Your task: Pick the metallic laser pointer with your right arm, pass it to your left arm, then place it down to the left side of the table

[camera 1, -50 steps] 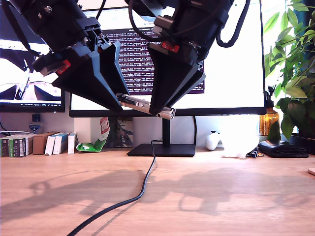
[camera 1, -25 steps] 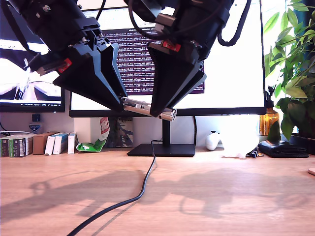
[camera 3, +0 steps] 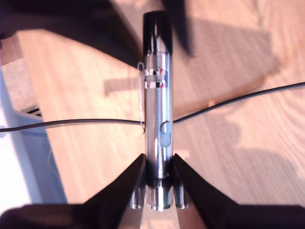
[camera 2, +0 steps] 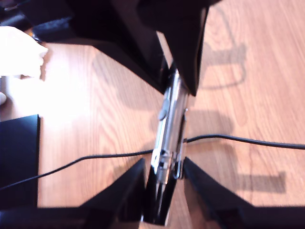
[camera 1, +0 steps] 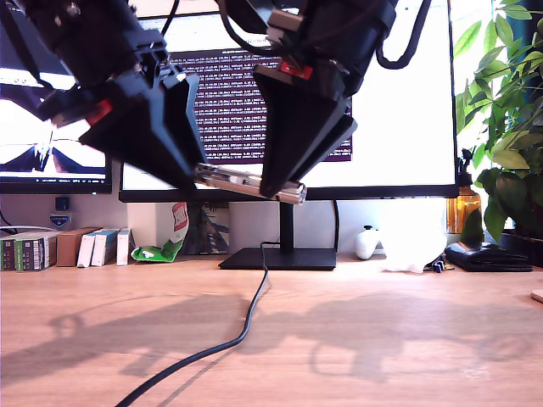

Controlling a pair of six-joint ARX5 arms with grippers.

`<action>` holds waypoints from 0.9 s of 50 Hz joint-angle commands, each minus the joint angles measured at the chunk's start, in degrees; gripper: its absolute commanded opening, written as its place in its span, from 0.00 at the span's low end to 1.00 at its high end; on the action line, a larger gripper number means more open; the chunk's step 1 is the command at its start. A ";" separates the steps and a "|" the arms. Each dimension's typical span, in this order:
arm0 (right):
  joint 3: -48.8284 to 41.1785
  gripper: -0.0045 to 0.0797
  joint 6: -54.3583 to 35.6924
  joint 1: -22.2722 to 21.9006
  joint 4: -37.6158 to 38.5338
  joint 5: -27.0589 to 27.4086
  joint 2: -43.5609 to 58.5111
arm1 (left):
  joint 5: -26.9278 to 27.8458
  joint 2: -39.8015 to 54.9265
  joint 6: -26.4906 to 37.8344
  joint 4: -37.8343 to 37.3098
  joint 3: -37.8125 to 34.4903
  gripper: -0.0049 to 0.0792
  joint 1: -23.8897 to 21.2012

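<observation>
The metallic laser pointer [camera 1: 242, 181] hangs nearly level high above the table [camera 1: 382, 339], bridging both grippers. My first gripper [camera 1: 202, 174], on the arm at the exterior view's left, holds the clip end. In the first wrist view its fingers flank the laser pointer [camera 2: 169, 119] closely. My second gripper [camera 1: 276, 188], on the arm at the exterior view's right, is shut on the other end, and the silver cap sticks out past it. The second wrist view shows its fingers pressed tight against the laser pointer [camera 3: 158, 95].
A black cable [camera 1: 246, 326] runs across the wood from the monitor stand [camera 1: 280, 259] toward the front. Small boxes [camera 1: 51, 250] line the back at the exterior view's left. White tissue [camera 1: 407, 246], a black wallet [camera 1: 488, 254] and a plant [camera 1: 509, 127] stand at its right.
The first gripper has come in onto the pointer's clip end and shifted slightly toward the exterior view's left. The second gripper rose a little. The pointer stays between them.
</observation>
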 commanded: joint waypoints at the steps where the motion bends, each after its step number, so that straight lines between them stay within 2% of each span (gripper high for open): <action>1: 1.79 0.04 0.00 1.14 0.44 -0.44 0.35 | 0.15 0.74 0.11 0.15 0.22 0.43 0.13; 39: 1.79 0.04 -1.51 1.11 -0.22 -0.20 0.35 | -1.05 0.74 0.11 -1.25 0.22 0.43 -0.09; 45: 1.79 0.04 -1.62 1.05 -0.33 -0.20 0.35 | -1.09 0.63 0.11 -0.94 0.22 0.38 -0.09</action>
